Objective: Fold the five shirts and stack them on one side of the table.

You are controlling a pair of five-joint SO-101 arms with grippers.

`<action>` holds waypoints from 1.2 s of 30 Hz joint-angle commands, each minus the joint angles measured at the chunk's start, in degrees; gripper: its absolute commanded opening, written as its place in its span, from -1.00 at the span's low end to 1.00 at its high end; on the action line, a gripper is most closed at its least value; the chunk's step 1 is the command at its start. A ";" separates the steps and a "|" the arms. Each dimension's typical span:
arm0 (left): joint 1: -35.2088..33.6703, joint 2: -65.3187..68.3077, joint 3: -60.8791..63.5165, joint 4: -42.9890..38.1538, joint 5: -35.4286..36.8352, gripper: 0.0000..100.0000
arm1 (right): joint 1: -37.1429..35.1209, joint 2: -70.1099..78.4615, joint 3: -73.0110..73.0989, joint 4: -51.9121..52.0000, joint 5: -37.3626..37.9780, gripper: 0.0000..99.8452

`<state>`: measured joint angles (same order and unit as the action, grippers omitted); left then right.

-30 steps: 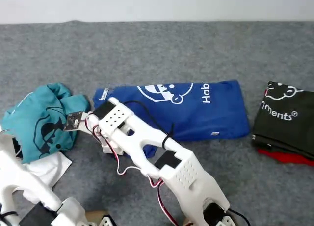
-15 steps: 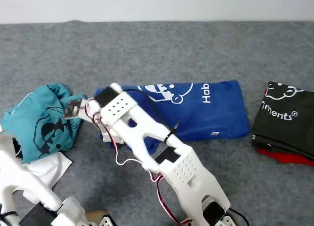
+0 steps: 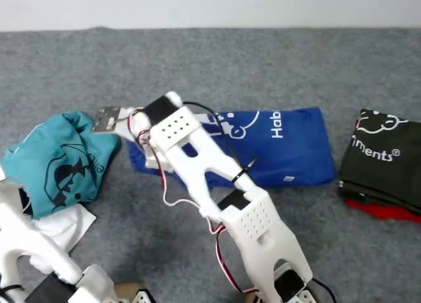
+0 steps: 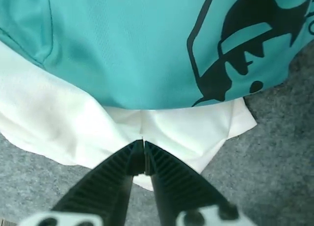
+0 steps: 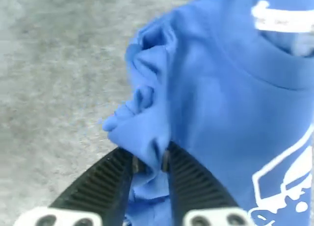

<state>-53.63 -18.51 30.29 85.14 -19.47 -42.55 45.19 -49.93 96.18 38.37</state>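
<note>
Your right gripper clenched on bunched edge of blue shirt, at end nearest teal shirt. Blue shirt lies mid-desk, rest of it flat. Your left gripper closed, tips above white shirt; no cloth pinched. White shirt sits partly under crumpled teal shirt. Black shirt folded atop red shirt at desk's right side.

A grey, felt-like table cover spreads wide, its nap faintly mottled. At twelve o'clock, a pale wall runs along its far edge.
</note>
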 commanded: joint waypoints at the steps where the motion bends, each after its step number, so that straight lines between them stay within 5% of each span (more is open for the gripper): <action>1: 0.09 -1.85 -0.22 -1.05 -0.44 -0.98 | 2.86 0.40 -2.90 -1.98 0.00 -0.52; 17: 0.79 -1.85 -0.13 -1.32 -0.44 -0.98 | 9.80 4.79 -2.99 -12.09 -1.85 -0.48; 27: 3.87 -1.85 -0.22 -1.41 -0.09 -0.99 | 9.89 4.35 -16.18 0.57 -2.02 -0.48; 36: 3.87 -1.85 -0.31 -1.49 -0.09 -0.99 | 6.37 0.57 -20.48 6.90 -2.11 -0.96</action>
<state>-50.11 -18.51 30.46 85.14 -19.47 -33.93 50.73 -69.45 100.48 36.79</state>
